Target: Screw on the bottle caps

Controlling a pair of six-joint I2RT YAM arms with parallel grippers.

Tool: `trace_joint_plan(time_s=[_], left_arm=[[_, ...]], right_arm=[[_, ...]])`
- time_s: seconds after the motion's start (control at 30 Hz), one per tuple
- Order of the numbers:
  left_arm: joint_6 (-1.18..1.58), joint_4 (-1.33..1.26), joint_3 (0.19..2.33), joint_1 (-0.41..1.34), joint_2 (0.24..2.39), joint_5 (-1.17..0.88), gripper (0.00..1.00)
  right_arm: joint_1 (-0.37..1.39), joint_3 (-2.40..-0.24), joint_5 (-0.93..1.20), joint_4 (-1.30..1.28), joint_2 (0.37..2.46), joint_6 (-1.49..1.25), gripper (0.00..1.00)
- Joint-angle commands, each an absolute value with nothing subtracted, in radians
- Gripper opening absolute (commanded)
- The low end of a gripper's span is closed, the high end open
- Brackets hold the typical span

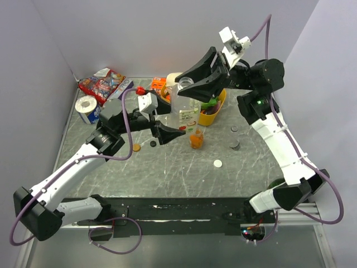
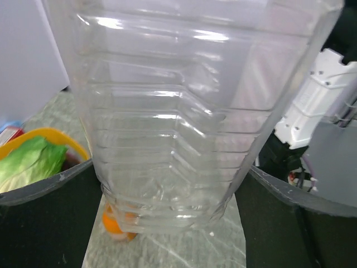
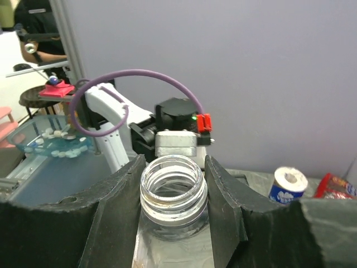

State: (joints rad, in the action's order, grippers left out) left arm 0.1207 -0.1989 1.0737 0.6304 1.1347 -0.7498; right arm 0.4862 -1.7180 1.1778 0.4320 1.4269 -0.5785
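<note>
Lavender walls back a grey marbled counter [image 1: 167, 176]. Left of its middle lie an orange-gold cap [image 1: 136, 147] and a black cap [image 1: 152, 143], close together. The left gripper [image 1: 177, 134] has its fingers [image 2: 39, 201] spread wide either side of the clear bottle [image 1: 188, 114]'s lower body; whether they press it I cannot tell. Toward the far edge, the right gripper [image 1: 192, 84] is clamped on this bottle's open neck. An orange bottle [image 1: 196, 139] stands just beside its base, and a white cap [image 1: 217, 163] lies nearer the near edge.

Frame centre: right gripper [image 1: 188, 85] clamps clear bottle [image 1: 188, 113] at its neck; left gripper [image 1: 176, 133] is open around its base. 1 white cap [image 1: 217, 163] lies lower right.
</note>
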Motion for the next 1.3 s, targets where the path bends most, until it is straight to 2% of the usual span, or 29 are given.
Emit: trace_joint_plan(time_s=[0.0,0.3,0.37,0.47,0.57,0.7,0.77,0.8,0.87,0.9,0.93,1.07,1.27], left_arm=[[0.160,-0.310,1.092,0.672,1.201,-0.864,0.96],[0.196,-0.426,1.134,0.704,1.295,-0.773,0.96],[0.233,-0.448,1.127,0.703,1.293,-0.779,0.99],[0.183,-0.335,1.149,0.703,1.267,-0.816,0.81],[0.083,-0.232,1.134,0.698,1.203,-0.810,0.74],[-0.033,-0.089,1.101,0.680,1.134,-0.815,0.56],[-0.072,-0.046,1.103,0.670,1.117,-0.805,0.53],[-0.086,-0.028,1.103,0.666,1.111,-0.802,0.53],[-0.126,0.032,1.098,0.654,1.089,-0.787,0.51],[-0.138,0.046,1.086,0.646,1.082,-0.782,0.50],[-0.150,0.067,1.078,0.641,1.071,-0.778,0.49],[-0.134,0.081,1.045,0.620,1.028,-0.746,0.43],[-0.113,0.083,1.049,0.597,1.025,-0.732,0.43]], right_arm=[[0.525,-1.798,1.178,0.489,1.414,-0.564,0.00],[0.574,-1.821,1.183,0.519,1.439,-0.572,0.00],[0.568,-1.809,1.186,0.512,1.430,-0.552,0.00],[0.558,-1.792,1.193,0.473,1.419,-0.505,0.00],[0.528,-1.787,1.193,0.416,1.410,-0.467,0.00],[0.496,-1.755,1.206,0.351,1.404,-0.439,0.00],[0.495,-1.726,1.207,0.321,1.393,-0.408,0.15],[0.494,-1.720,1.209,0.308,1.393,-0.399,0.36],[0.482,-1.723,1.218,0.253,1.387,-0.359,0.50],[0.476,-1.729,1.223,0.233,1.385,-0.347,0.87],[0.451,-1.735,1.226,0.216,1.378,-0.336,0.99],[0.404,-1.726,1.224,0.091,1.345,-0.261,1.00],[0.413,-1.585,1.285,0.037,1.295,-0.249,1.00]])
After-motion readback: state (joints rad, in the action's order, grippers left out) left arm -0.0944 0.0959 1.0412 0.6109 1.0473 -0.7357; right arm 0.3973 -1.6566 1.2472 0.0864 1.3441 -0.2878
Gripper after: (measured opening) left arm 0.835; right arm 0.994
